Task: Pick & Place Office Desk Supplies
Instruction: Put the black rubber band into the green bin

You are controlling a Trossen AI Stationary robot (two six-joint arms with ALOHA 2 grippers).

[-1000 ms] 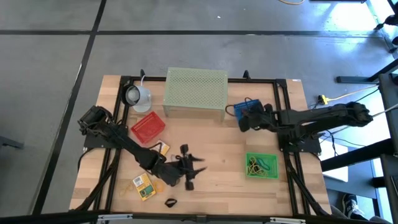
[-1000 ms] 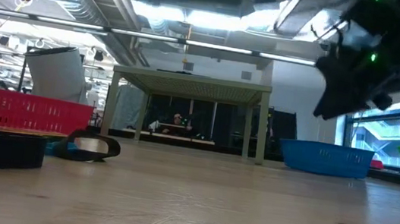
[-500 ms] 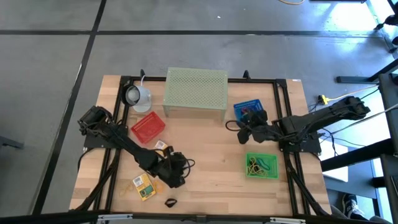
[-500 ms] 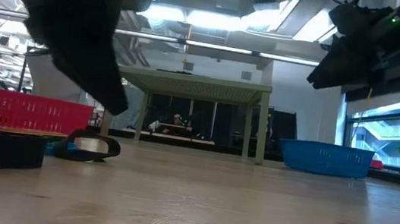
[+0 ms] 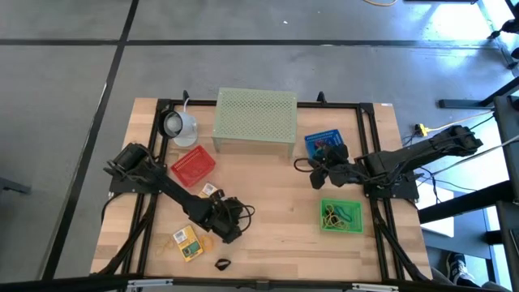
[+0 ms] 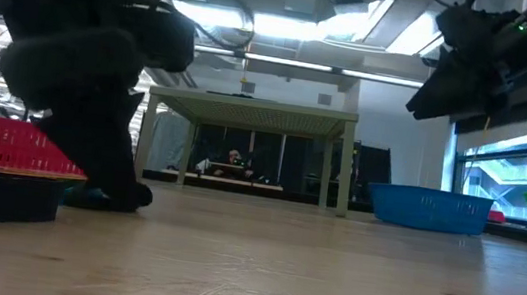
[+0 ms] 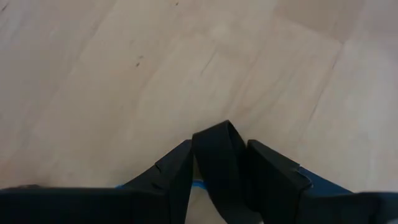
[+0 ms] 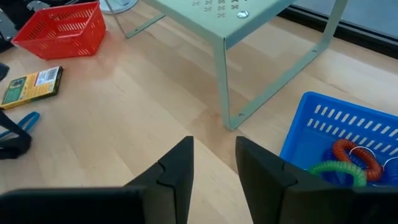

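black clip (image 7: 219, 163): between part-open fingers of left gripper (image 7: 222, 177), not yet gripped, down at the wood table (image 5: 276, 207) front-left; seen only in left wrist view, hidden under the arm from above. second black clip (image 5: 221, 264) loose nr front edge. yellow packet (image 5: 187, 242) beside left arm; another (image 5: 210, 192) nr red basket (image 5: 193, 165). blue basket (image 8: 336, 140): red + green loops inside, clear in right wrist view only. green basket (image 5: 340, 215) holds yellowish bits. right gripper (image 8: 214, 165) fingers slightly apart, empty, hovering btwn pale green stand (image 5: 255, 118) and blue basket.
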